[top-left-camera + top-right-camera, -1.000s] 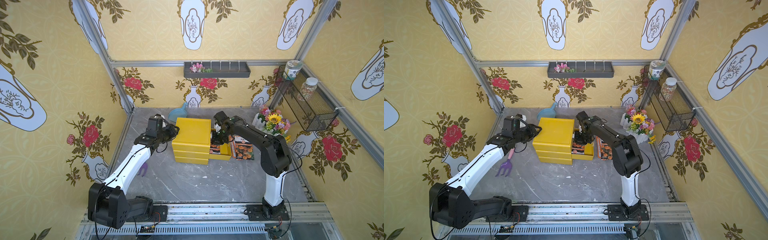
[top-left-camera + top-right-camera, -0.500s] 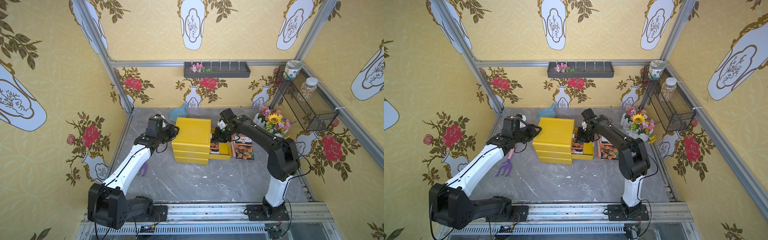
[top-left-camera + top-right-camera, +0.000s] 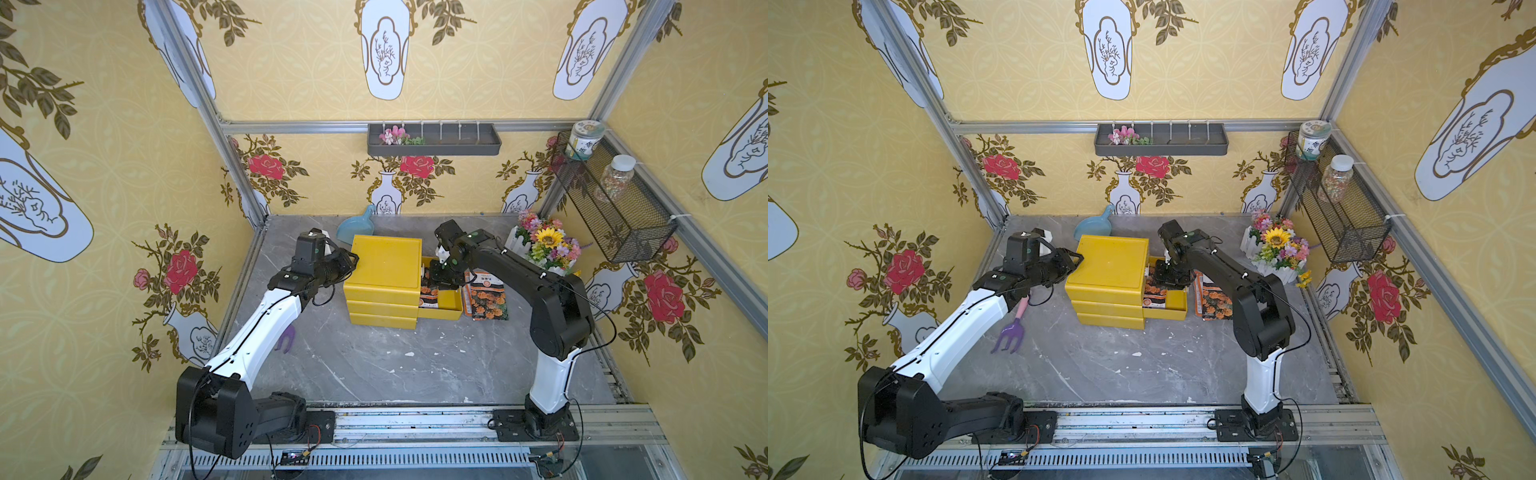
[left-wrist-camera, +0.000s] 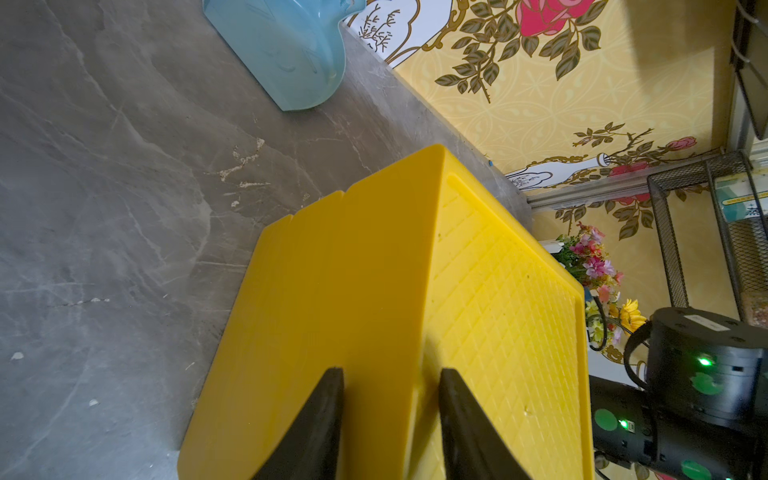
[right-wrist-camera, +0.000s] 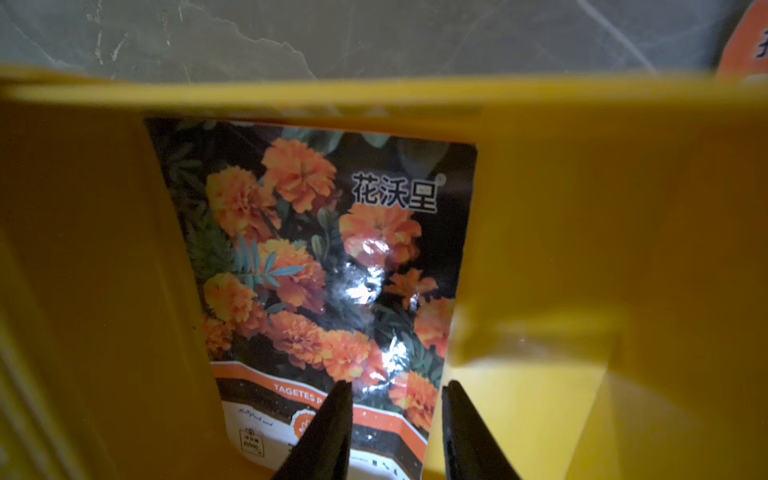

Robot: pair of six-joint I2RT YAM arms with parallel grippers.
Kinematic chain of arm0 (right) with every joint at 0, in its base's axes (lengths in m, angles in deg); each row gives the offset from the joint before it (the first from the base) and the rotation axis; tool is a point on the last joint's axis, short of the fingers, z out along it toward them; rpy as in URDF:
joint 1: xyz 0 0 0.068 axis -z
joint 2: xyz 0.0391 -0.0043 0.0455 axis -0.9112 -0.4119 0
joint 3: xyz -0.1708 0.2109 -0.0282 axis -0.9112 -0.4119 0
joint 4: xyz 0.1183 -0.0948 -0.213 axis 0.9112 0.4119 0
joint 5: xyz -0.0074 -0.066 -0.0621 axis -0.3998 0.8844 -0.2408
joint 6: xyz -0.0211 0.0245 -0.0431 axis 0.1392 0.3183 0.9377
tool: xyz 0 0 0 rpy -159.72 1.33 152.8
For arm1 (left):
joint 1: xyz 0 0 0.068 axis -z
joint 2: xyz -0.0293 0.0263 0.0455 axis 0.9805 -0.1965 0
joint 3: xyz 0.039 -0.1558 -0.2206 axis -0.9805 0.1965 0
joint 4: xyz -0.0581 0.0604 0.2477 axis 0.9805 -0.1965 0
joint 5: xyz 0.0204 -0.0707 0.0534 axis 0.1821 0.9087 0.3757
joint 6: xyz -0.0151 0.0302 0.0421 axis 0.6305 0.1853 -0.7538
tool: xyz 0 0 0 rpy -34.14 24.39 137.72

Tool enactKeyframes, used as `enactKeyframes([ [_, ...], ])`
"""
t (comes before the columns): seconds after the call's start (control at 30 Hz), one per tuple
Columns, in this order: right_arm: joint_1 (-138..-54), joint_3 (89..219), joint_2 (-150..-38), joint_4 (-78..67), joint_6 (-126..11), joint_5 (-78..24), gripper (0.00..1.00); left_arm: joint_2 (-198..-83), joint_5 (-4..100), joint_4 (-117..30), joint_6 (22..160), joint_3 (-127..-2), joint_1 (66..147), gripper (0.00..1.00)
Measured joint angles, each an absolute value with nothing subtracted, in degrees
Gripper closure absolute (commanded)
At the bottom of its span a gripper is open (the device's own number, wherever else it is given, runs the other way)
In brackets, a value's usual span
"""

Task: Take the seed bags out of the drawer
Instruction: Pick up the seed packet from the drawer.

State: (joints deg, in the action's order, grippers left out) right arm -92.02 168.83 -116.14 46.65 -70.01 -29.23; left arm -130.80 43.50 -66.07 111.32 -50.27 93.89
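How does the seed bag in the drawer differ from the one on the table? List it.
The drawer bag lies inside the open yellow drawer; the table bag lies outside, beside it. The right gripper hovers open over the drawer bag, not the table bag. Both show orange flowers.

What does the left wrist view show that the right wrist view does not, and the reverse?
Only the left wrist view: the blue dustpan, the flower bouquet, the wire basket and the top of the yellow drawer unit. Only the right wrist view: a seed bag with orange flowers inside the open drawer. Both: yellow plastic of that unit and the grey table.
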Motion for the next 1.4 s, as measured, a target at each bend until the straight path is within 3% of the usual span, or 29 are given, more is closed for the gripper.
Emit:
enactKeyframes([
  [0.33, -92.4, 169.6, -118.1, 46.5, -70.0, -28.4, 0.59, -130.8, 43.5, -66.2, 111.3, -50.3, 93.9, 0.58],
  [1.0, -92.3, 167.6, -118.8, 38.9, -74.8, -34.8, 0.91, -130.8, 43.5, -66.1, 111.1, -50.1, 93.9, 0.58],
  [1.4, -91.1, 168.6, -116.1, 41.7, -75.3, -35.5, 1.00, -130.6, 43.4, -66.1, 111.1, -50.1, 93.9, 0.58],
])
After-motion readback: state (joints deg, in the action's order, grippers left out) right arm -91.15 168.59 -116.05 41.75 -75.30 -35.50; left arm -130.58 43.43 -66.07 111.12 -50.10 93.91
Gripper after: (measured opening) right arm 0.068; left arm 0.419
